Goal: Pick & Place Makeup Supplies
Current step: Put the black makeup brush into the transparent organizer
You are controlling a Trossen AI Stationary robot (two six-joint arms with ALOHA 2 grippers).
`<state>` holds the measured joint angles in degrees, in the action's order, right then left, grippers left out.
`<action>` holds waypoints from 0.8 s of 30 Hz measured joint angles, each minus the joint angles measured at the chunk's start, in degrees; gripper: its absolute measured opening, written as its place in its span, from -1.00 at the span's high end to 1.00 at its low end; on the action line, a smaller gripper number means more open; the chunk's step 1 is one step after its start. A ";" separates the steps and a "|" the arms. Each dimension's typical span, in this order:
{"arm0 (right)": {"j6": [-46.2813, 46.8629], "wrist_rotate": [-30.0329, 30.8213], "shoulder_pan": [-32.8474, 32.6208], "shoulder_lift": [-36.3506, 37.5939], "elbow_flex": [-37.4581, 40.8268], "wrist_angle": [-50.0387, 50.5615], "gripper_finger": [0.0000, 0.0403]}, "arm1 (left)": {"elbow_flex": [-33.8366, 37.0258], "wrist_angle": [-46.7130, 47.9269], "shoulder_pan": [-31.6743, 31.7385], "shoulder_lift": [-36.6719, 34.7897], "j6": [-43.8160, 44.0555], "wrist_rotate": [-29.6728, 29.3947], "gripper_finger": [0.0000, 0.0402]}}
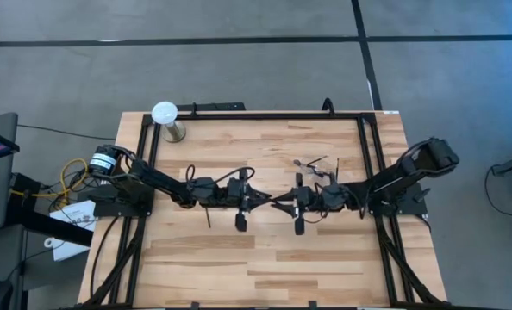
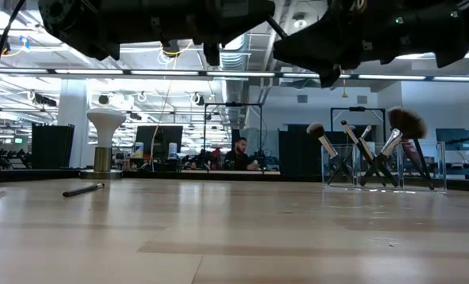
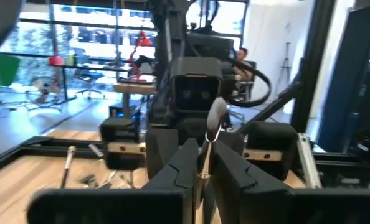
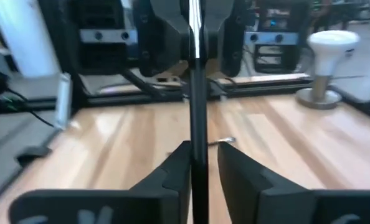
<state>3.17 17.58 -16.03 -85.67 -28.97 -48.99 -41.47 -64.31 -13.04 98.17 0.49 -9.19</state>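
Both arms meet over the table's middle. My left gripper (image 1: 263, 201) is shut on a thin makeup brush (image 1: 273, 202), whose dark handle end points at the right arm. My right gripper (image 1: 283, 203) faces it. Its fingers (image 4: 235, 177) stand on either side of the brush's dark shaft (image 4: 199, 124), and a narrow gap shows beside one of them. Another dark brush (image 1: 209, 215) lies flat on the table left of centre; it also shows in the low view (image 2: 83, 189). Several brushes stand in a clear holder (image 2: 384, 162) at the far right (image 1: 316, 165). My left gripper pinches the brush between its two fingers at a silvery stretch of it (image 3: 204, 157). The fingers come level from the table's left and lie along the brush. The brush is lifted clear of the table and reaches about level toward the right gripper.
A white globe on a metal base (image 1: 165, 116) stands at the far left corner. A black frame (image 1: 256, 114) runs round the table's edge. Bare wood (image 1: 265, 267) lies toward the near edge. A person (image 2: 238, 154) sits in the room far behind the table.
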 joint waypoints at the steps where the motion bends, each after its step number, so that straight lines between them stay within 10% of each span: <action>1: -0.29 0.91 0.02 0.95 -0.04 2.32 0.62 | 0.00 0.02 0.00 0.00 -0.08 -0.77 0.88; 15: 8.83 6.75 -3.61 33.54 0.02 53.87 0.45 | -7.39 3.43 8.62 4.91 2.17 0.64 0.88; 24: 17.82 6.80 -3.72 41.22 0.02 63.38 0.49 | -23.43 3.58 15.32 19.59 -2.18 -1.34 0.88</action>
<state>21.00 24.38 -19.75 -44.45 -28.95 14.40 -64.90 -60.73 2.28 117.76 -1.69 -10.53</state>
